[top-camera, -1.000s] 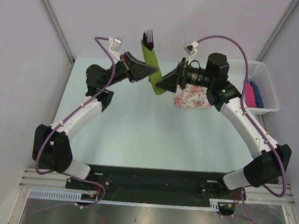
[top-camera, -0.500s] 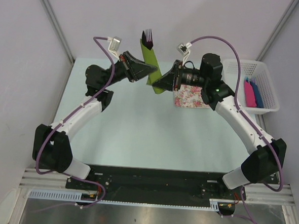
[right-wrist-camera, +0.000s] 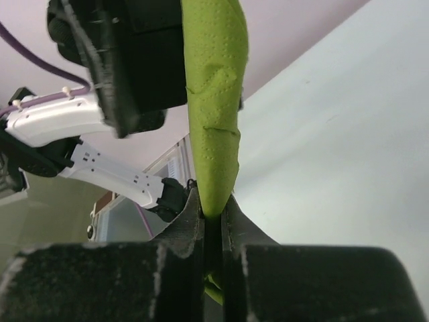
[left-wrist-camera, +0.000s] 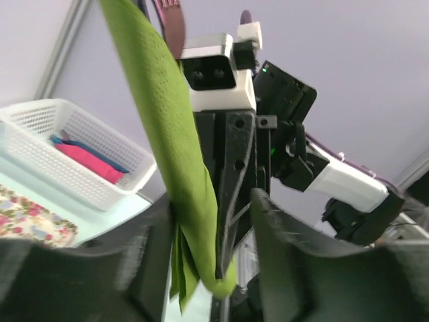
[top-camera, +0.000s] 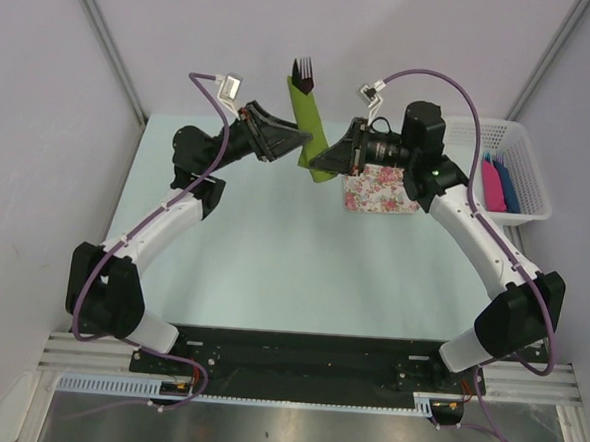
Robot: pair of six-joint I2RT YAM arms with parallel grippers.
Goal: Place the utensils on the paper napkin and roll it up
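Status: the paper napkin [top-camera: 308, 132] is rolled into a slim green tube. It is off the table [top-camera: 273, 250], held tilted in the air just left of and beyond the floral mat [top-camera: 379, 194]. The short dark tines of 1 of the utensils [top-camera: 304, 74] stick out of the tube's top end, so at least 1 piece is inside. We cannot tell how many more. We see no loose cutlery around the mat.

Right gripper [right-wrist-camera: 212, 213]: jaws pinched tight on the tube's lower end, the end nearest the mat's left edge.

Left gripper [left-wrist-camera: 211, 221]: fingers [left-wrist-camera: 144, 255] spread, with the tube passing between them and lying close against 1 of them. We judge it is not gripping, though light contact on that side cannot be ruled out.

Done, by our reading: loading and rolling.

Left to do: confirm the roll keeps its shape on 1 clamp, then put it in the white basket right of the mat and let go.

Risk: the napkin's lower edges hang loose in the left wrist view and could unwind.
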